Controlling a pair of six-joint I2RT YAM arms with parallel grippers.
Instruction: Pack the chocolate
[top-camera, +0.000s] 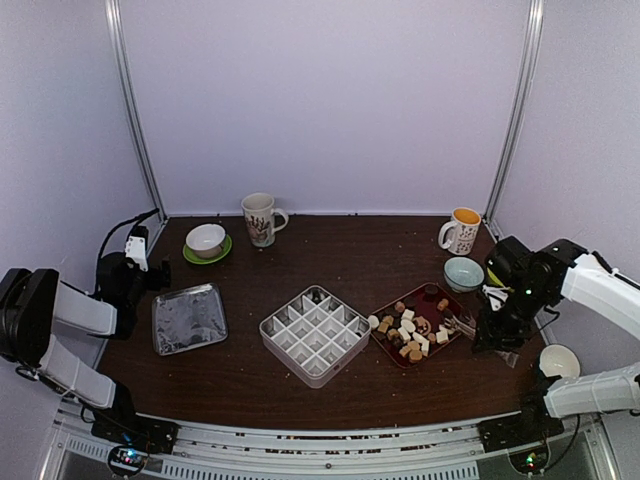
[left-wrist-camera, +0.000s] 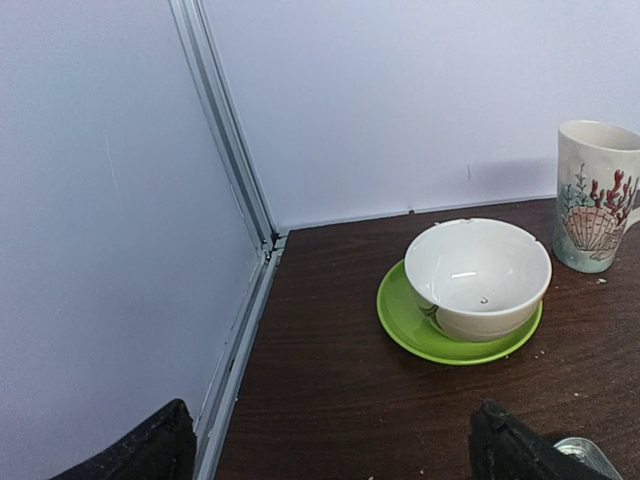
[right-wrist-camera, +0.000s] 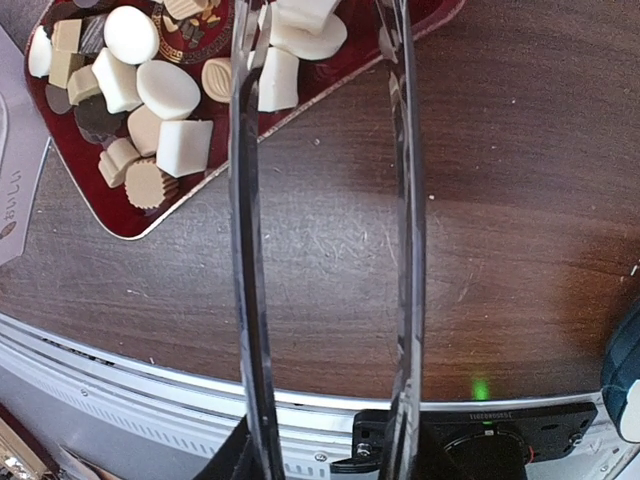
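**Chocolates** (right-wrist-camera: 150, 90): mixed white, tan and dark pieces, heaped on a dark red tray (right-wrist-camera: 105, 205) toward the right edge of the surface (top-camera: 350, 260). They are not yet packed. The exception may be one dark piece that seems to sit in the far corner cell of the white divided box (top-camera: 290, 362). The box stands mid-surface, just left of the tray.

**Hazards, as judged**
- The metal tongs (right-wrist-camera: 245, 280) reach over the tray's near edge, blades well apart, tips among the white pieces at that edge. A hard or off-centre squeeze could flick a smooth, rounded piece off the tray onto the surface.
- The pieces lie touching one another. The tips may nip two at once, or push neighbours over the low rim.
- Long blades magnify any wobble, so a piece held lightly could drop on the way to the box, or land across a divider rather than in a cell.
- The tongs could twist in the grip, so that the tips no longer meet squarely.

**Right gripper** (top-camera: 492, 335): partly closed around the handle end of the tongs. It holds them without pressing the blades together and touches no chocolate itself.

**Left gripper** (left-wrist-camera: 330, 458): fully spread and empty, near the far left corner. It faces a white bowl (left-wrist-camera: 478, 275) on a green saucer (left-wrist-camera: 400, 325).
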